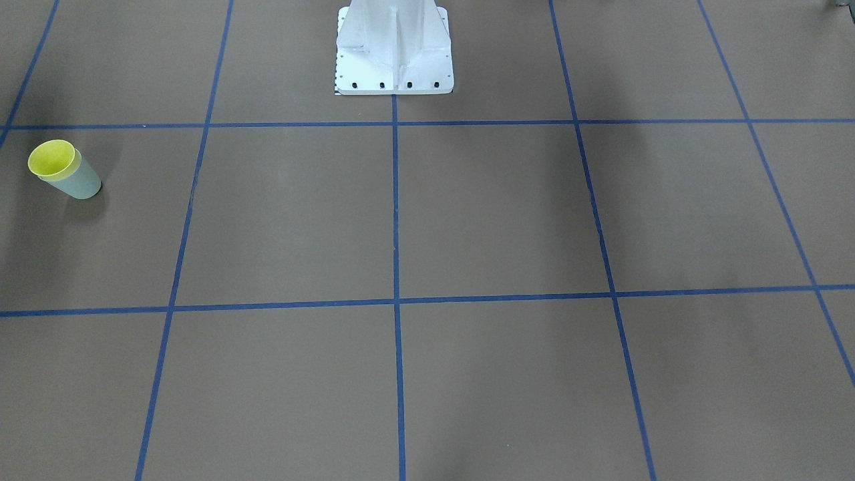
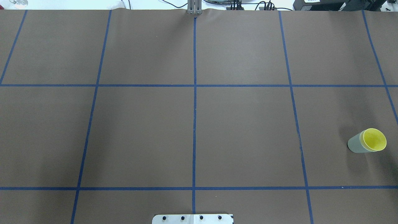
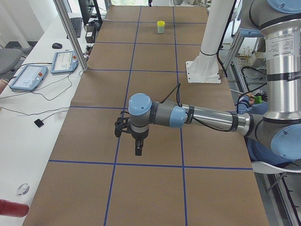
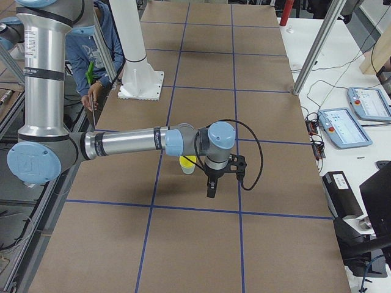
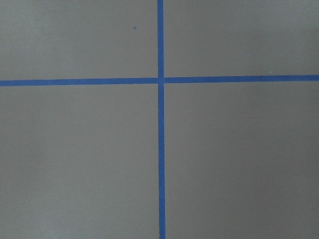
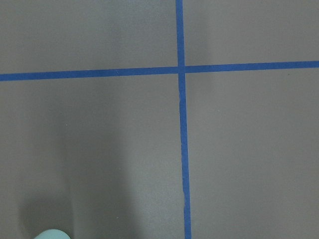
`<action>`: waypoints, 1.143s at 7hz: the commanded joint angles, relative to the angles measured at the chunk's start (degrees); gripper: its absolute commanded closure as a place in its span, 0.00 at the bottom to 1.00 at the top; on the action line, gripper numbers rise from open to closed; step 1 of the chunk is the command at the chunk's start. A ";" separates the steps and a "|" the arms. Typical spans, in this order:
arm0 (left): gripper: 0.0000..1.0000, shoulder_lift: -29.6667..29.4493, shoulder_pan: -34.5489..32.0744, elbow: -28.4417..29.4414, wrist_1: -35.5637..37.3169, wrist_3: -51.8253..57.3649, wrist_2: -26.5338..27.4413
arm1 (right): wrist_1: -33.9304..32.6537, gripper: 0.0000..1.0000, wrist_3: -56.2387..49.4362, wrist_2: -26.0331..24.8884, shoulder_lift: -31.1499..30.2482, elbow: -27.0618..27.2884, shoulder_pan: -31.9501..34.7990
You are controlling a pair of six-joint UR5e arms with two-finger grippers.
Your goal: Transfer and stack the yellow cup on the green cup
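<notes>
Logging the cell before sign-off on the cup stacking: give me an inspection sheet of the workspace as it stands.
Surface: brown paper table marked with a blue tape grid.
Job's things: yellow cup sits nested in green cup, upright, on the robot's right side.
Clutter: nothing seen.
Grippers: left gripper and right gripper hang above the table, nothing visibly held; whether the jaws are open cannot be told.
Cables: black cable loops at the right wrist.
Surroundings: white pedestal; teach pendants beside the table; seated person behind the robot.
</notes>
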 commanded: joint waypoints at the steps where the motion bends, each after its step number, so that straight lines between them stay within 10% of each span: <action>1: 0.00 -0.27 0.07 0.10 -0.16 0.19 0.03 | 0.20 0.00 0.03 0.80 0.19 0.27 0.04; 8: 0.00 -0.44 -0.28 -0.42 0.01 -0.07 -3.93 | 0.55 0.00 0.12 0.80 0.19 0.44 -0.05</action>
